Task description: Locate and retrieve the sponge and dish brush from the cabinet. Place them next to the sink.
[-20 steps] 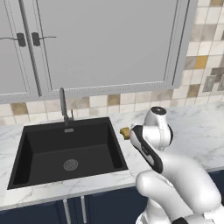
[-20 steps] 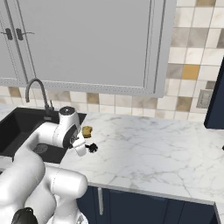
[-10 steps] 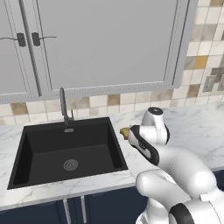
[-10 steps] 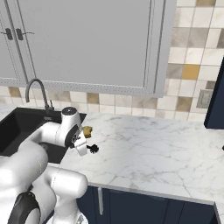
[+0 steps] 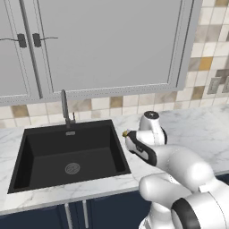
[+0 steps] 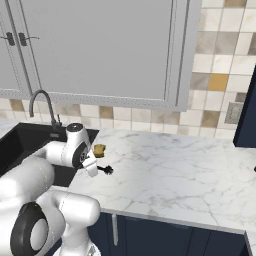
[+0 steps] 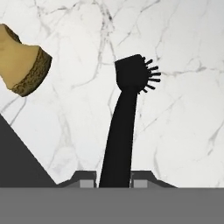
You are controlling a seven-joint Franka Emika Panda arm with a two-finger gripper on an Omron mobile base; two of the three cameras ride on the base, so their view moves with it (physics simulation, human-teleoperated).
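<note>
With the jaws clamped on the dish brush (image 7: 127, 127) handle, a careless release risked knocking the nearby sponge (image 7: 19, 61) into the sink (image 5: 67, 156).

Black dish brush (image 7: 127, 131), mustard sponge (image 7: 22, 65), white-veined marble counter (image 7: 183, 127)

Glossy white rounded arm (image 5: 179, 165) segments, black joint rings, dark fingertips.

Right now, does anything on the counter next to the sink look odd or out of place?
Nothing stands out. The sponge lies on the marble counter by the sink, and the gripper holds the dish brush by its handle above it.
</note>
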